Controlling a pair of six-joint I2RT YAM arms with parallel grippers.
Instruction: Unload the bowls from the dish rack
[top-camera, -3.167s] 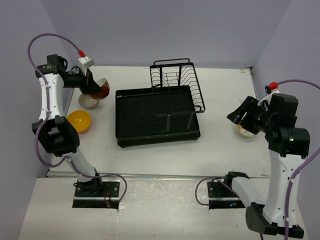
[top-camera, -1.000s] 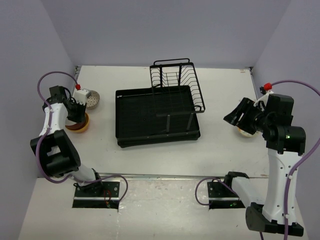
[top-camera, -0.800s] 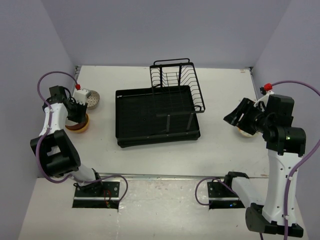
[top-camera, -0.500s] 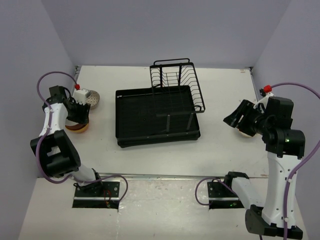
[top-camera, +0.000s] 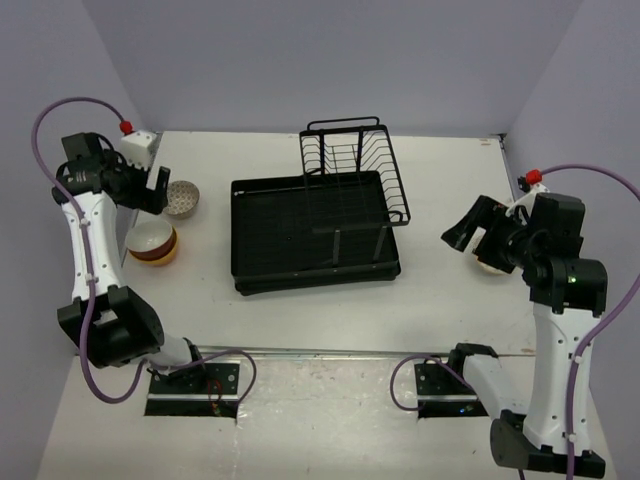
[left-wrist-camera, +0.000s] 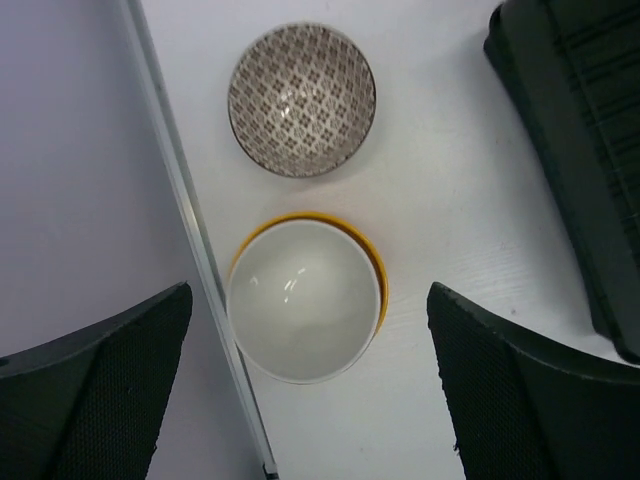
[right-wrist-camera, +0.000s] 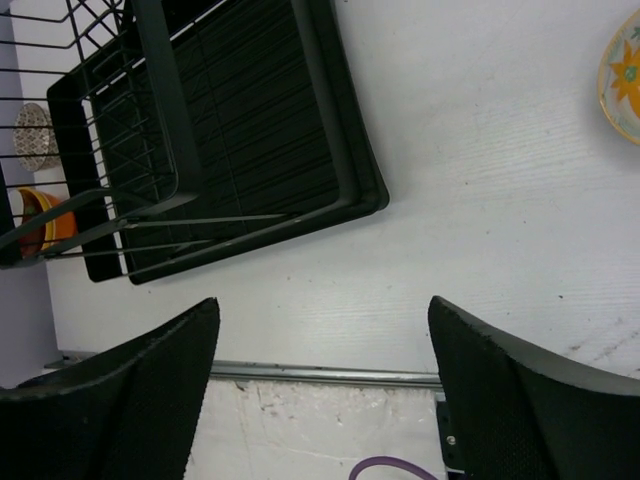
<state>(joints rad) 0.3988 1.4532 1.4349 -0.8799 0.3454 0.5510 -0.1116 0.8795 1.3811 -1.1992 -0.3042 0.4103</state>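
The black dish rack (top-camera: 300, 240) lies mid-table with its wire basket (top-camera: 352, 160) at the back; it also shows in the wrist views (left-wrist-camera: 585, 150) (right-wrist-camera: 240, 130). A glossy red bowl with a white inside (top-camera: 152, 237) (left-wrist-camera: 305, 300) sits nested in the yellow bowl (left-wrist-camera: 377, 275). Behind them stands the brown-patterned bowl (top-camera: 182, 198) (left-wrist-camera: 302, 98). My left gripper (top-camera: 152, 192) (left-wrist-camera: 308, 295) hangs open above the nested pair, holding nothing. The flowered bowl (top-camera: 488, 265) (right-wrist-camera: 625, 75) rests at the right, partly hidden by my right arm. Beside it my right gripper (top-camera: 475, 235) (right-wrist-camera: 323, 305) is open over bare table.
A metal strip (right-wrist-camera: 330, 375) marks the table's near edge. The left wall (left-wrist-camera: 70, 200) runs close beside the nested bowls, with a rail (left-wrist-camera: 185, 200) along its foot. Purple cables loop off both arms.
My left gripper has opened, let go of the red bowl in the yellow bowl, and risen up and back. My right gripper has opened wider and shifted slightly left.
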